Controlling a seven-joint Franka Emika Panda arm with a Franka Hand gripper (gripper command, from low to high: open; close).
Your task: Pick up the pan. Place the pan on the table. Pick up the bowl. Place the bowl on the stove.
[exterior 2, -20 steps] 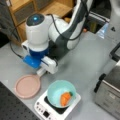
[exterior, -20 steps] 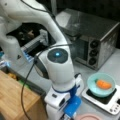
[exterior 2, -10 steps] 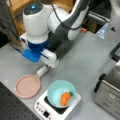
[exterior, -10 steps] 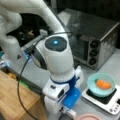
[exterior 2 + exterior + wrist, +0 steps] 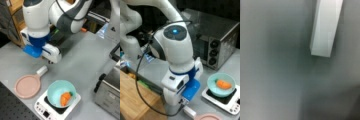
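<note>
Front view: bowl [image 5: 221,84], carrot inside, sits on stove [image 5: 230,101]; toaster oven [image 5: 220,42] behind; wooden board [image 5: 135,100] at left. Gripper hidden behind wrist housing; fingers' state: cannot tell.

Front view: pan [image 5: 27,85] flat on table [image 5: 82,62], just beside stove, handle toward arm. Gripper [image 5: 51,61] above table near handle, holding nothing visible.

Wrist view: white handle over grey surface.

Risk, judged: low sweep could knock handle, shoving pan against stove.
</note>
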